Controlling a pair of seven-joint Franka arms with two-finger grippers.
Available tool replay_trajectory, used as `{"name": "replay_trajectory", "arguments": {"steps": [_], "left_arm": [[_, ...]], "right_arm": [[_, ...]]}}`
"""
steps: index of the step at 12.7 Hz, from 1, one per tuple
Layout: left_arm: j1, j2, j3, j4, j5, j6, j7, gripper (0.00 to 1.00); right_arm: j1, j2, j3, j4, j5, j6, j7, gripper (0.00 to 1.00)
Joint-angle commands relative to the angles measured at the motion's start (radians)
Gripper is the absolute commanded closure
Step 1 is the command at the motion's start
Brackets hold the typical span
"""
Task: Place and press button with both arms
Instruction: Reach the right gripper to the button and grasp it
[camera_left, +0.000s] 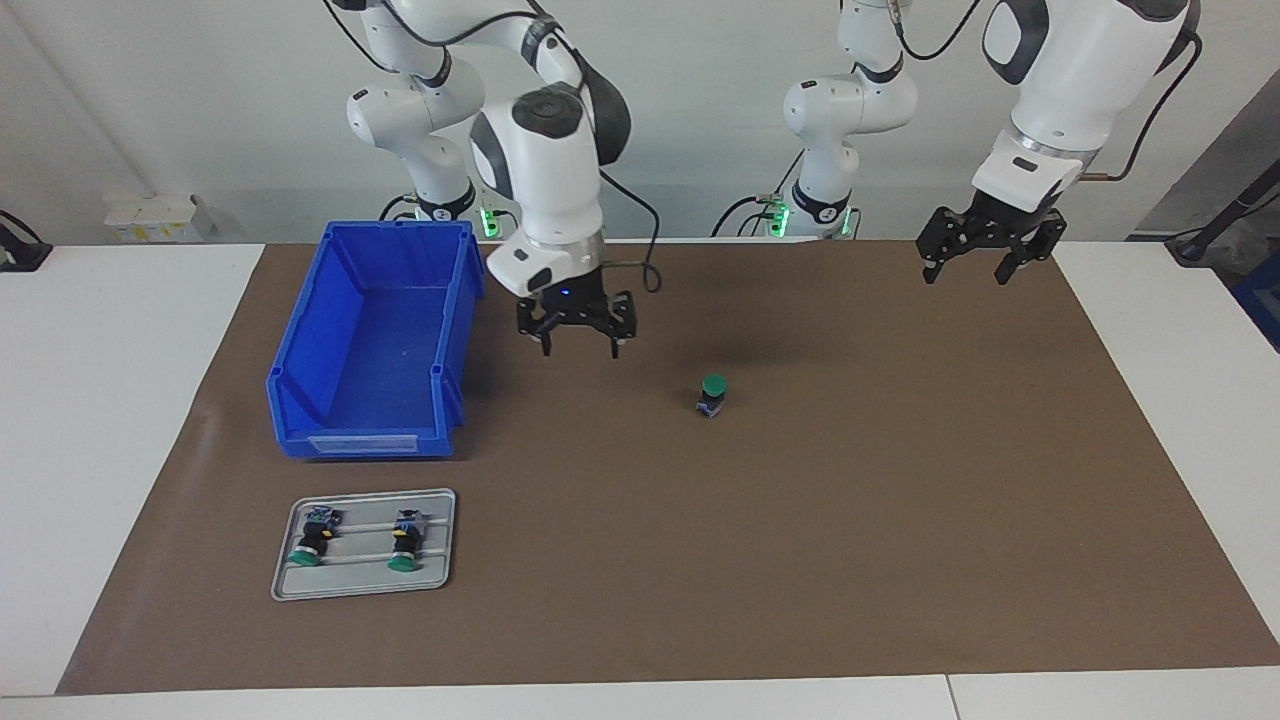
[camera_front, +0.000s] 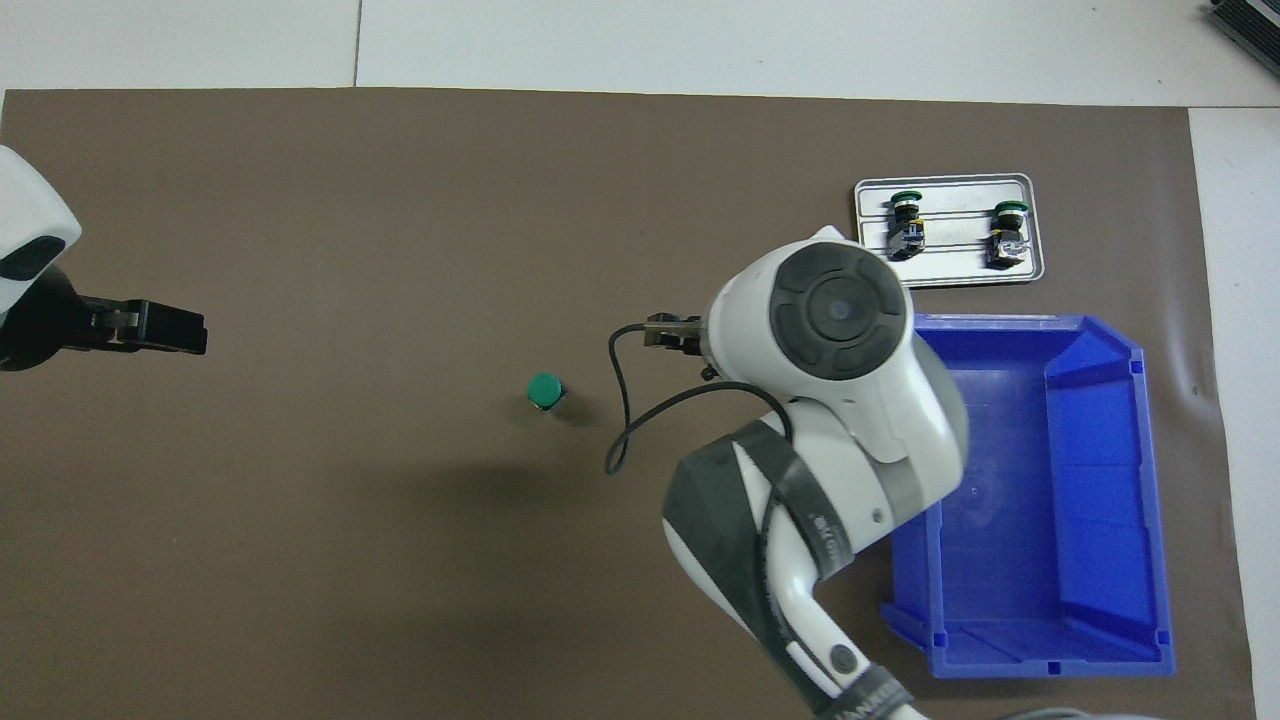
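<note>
Brown paper mat (camera_left: 800, 560) covers the middle of the white table (camera_left: 120, 400); notes run across the facing view from its left edge, with the upright button as the clock's centre and twelve o'clock pointing toward the robots.

Grey metal tray (camera_left: 365, 585) at about eight o'clock, toward the right arm's end of the table, farthest from the robots. Two green-capped push buttons lie on their sides in it, one (camera_left: 312, 540) beside the other (camera_left: 405, 543), apart, caps pointing away from the robots.

Blue open plastic bin (camera_left: 372, 340) at about nine to ten o'clock, nearer to the robots than the tray, just beside it; nothing visible inside.

Right gripper (camera_left: 578, 345), black, two-fingered, hangs from its white arm over bare mat beside the bin, at about ten o'clock from the button. Fingers spread wide, holding nothing, clear of the mat.

Small push button with round green mushroom cap and grey-blue block (camera_left: 712, 396) stands upright on the mat near the table's middle, cap up, touched by neither gripper; seen from overhead as a green disc (camera_front: 544, 391).

Left gripper (camera_left: 965, 268) at about two o'clock, raised over the mat toward the left arm's end, well apart from the button. Fingers wide apart, empty.
</note>
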Motion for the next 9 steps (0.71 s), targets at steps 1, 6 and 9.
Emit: {"name": "replay_trajectory", "arguments": {"steps": [1, 6, 9], "left_arm": [[0.017, -0.014, -0.007, -0.022, 0.003, 0.013, -0.002, 0.00], [0.015, -0.014, -0.007, -0.020, 0.003, 0.013, -0.002, 0.00], [0.015, -0.014, -0.007, -0.020, 0.003, 0.013, 0.000, 0.00]], "right_arm": [[0.056, 0.120, -0.006, 0.122, 0.070, 0.050, 0.032, 0.01], [0.156, 0.333, 0.003, 0.264, 0.045, 0.144, 0.080, 0.01], [0.159, 0.361, 0.004, 0.258, -0.011, 0.212, 0.081, 0.02]]}}
